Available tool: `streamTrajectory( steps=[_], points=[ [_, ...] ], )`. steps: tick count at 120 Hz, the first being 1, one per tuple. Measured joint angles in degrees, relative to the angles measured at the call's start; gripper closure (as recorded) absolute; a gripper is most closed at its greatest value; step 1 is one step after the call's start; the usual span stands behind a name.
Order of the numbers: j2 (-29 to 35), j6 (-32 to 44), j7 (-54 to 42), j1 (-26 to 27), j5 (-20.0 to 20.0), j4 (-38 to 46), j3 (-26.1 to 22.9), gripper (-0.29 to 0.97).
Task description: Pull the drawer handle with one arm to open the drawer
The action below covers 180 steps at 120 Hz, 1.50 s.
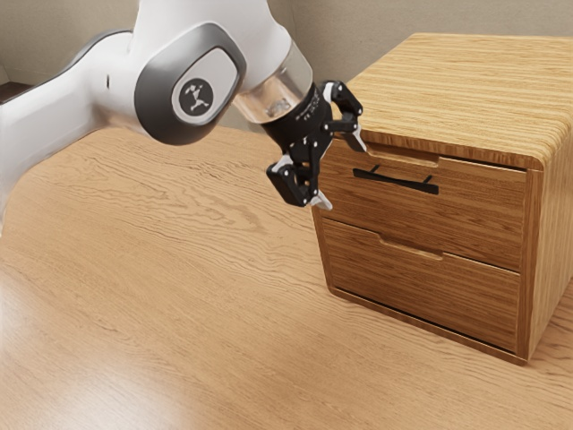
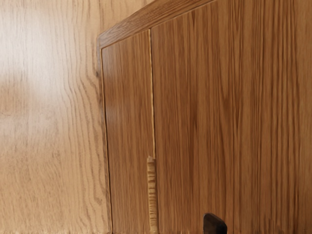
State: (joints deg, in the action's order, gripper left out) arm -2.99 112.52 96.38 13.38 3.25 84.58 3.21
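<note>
Two fingers of the pincer (image 1: 342, 173) spread wide, empty; the handle (image 1: 395, 181) lies just beside, toward the exterior view's right.

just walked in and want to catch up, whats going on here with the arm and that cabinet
A white robot arm is reaching toward a wooden cabinet that stands on the table. Its black fingers are spread open in front of the upper drawer, near the drawer's edge at the exterior view's left. They are beside the black handle, not around it. The drawer looks shut, so the pull has not yet begun.
</note>
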Motion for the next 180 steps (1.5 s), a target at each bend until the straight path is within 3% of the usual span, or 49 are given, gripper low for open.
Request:
streamTrajectory(
  steps=[29, 72, 106, 180],
  points=[
    [0.04, 0.78, 0.33, 2.26, -0.07, 0.01, -0.05, 0.00],
    [-0.32, 1.91, 0.87, 1.58, -0.14, 0.67, -0.03, 0.00],
    [-0.16, 2.07, 1.83, 5.16, -1.25, 1.85, 0.13, 0.00],
    [-0.37, 2.18, 3.30, 4.68, -1.40, 2.63, 0.34, 0.00]
  ],
)
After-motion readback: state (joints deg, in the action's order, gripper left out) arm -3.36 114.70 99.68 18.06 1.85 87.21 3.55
